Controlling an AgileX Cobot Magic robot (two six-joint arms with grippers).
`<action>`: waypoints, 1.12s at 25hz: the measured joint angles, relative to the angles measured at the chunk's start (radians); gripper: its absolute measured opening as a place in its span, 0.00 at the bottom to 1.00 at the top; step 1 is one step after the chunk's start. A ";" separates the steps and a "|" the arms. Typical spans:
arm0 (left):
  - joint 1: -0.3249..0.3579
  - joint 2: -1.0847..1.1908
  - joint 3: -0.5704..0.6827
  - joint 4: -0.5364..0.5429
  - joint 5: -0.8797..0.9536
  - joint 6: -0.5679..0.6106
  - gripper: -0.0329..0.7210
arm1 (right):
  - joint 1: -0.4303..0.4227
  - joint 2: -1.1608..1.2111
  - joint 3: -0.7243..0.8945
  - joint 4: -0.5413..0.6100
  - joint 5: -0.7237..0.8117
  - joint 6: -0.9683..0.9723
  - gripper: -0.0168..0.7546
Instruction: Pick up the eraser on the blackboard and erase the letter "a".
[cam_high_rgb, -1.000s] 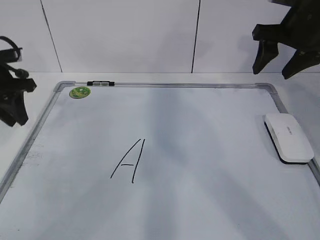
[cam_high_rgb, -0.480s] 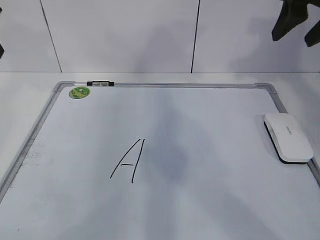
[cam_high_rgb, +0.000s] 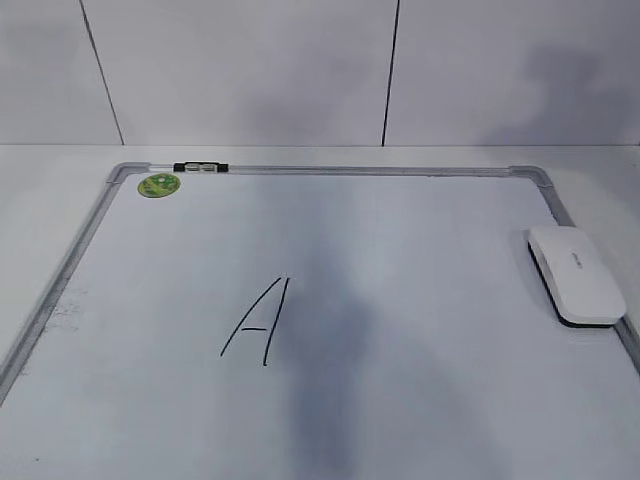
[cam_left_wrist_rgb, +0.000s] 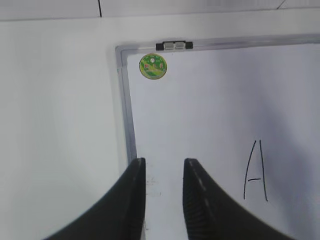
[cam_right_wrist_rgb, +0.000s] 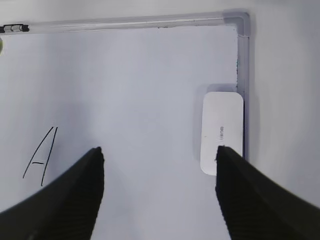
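The blackboard (cam_high_rgb: 350, 170) is a white board with a grey frame lying flat on the table. The eraser (cam_high_rgb: 577, 273) lies on it at the right edge, untouched. No small letter "a" shows in any view; only a tall capital "A" (cam_high_rgb: 258, 320) is written left of centre. Neither gripper appears in the exterior view. My left gripper (cam_left_wrist_rgb: 164, 162) is open and empty, high above the board's left frame (cam_left_wrist_rgb: 125, 100). My right gripper (cam_right_wrist_rgb: 159, 150) is wide open and empty, high above the board, with the eraser (cam_right_wrist_rgb: 221, 131) by its right finger.
A round green sticker (cam_high_rgb: 160, 185) and a small black clip (cam_high_rgb: 200, 167) sit at the board's far left corner. White table surrounds the board and a white panelled wall stands behind it. The capital "A" also shows in both wrist views (cam_left_wrist_rgb: 256, 171) (cam_right_wrist_rgb: 41, 156).
Both arms have risen out of the exterior view: the left left first, then the right at the top right. The eraser and board have not moved.
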 joint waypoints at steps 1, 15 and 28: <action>0.000 -0.028 0.000 0.000 0.002 0.000 0.31 | 0.000 -0.029 0.013 0.000 0.000 0.004 0.75; 0.000 -0.448 0.063 -0.002 0.027 -0.002 0.31 | 0.002 -0.485 0.244 0.044 0.010 0.021 0.75; -0.002 -0.824 0.393 -0.033 0.035 -0.002 0.31 | 0.066 -0.849 0.477 0.004 0.017 0.024 0.75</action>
